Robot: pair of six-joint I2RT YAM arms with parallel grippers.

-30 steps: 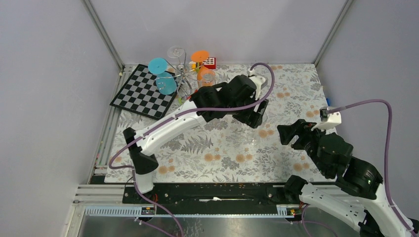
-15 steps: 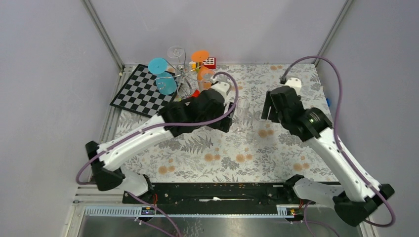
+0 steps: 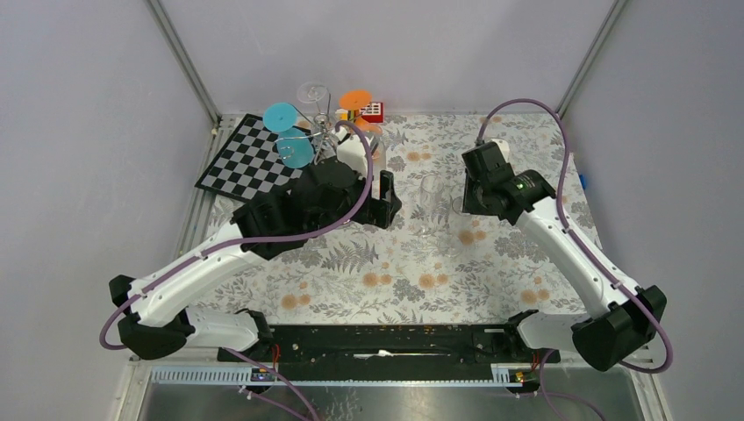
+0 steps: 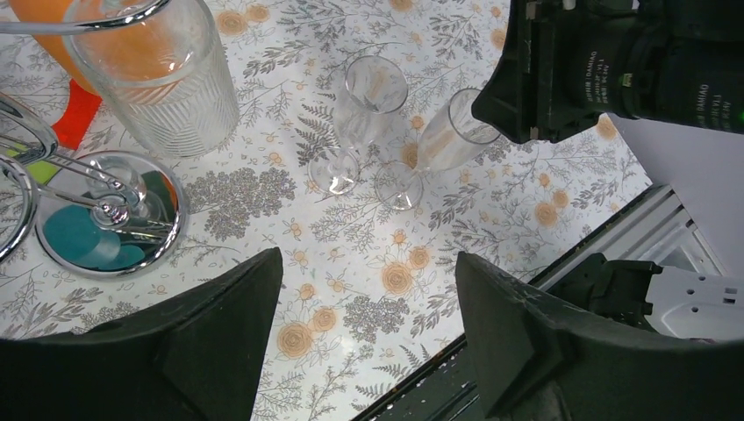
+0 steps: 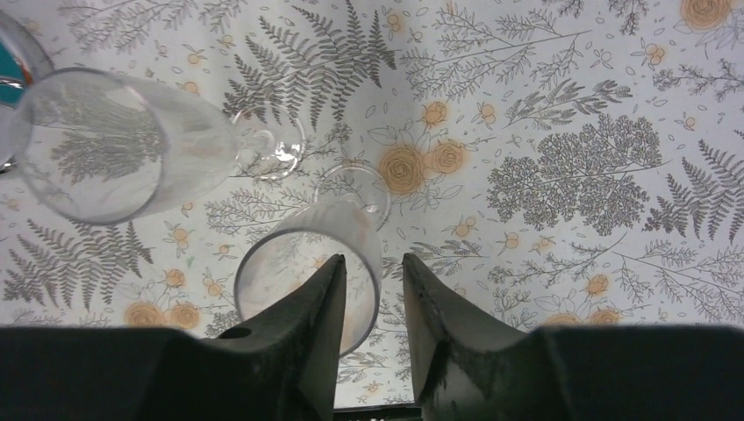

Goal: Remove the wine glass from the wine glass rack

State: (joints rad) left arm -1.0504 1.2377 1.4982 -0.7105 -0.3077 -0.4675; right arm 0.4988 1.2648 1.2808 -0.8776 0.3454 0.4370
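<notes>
**Clear wine glass (image 5: pixel 285 272) on the counter (image 3: pixel 526 149)**

It stands by another glass (image 5: pixel 96 149), well apart from the wine glass rack (image 3: pixel 323 132). We cannot tell if the right tool (image 5: pixel 373 259) grips its rim — the left tool (image 4: pixel 368 259) is open.

White arm links (image 3: pixel 200 263), black joints (image 3: pixel 325 197) and bases (image 3: pixel 151 338); looping purple cables (image 3: pixel 525 101).

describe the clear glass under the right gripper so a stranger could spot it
On the floral tablecloth, right of the silver wine glass rack, two clear stemmed glasses stand side by side. The glass you want is directly beneath the right gripper. Its neighbour is nearer the rack, with no gripper over it.
</notes>
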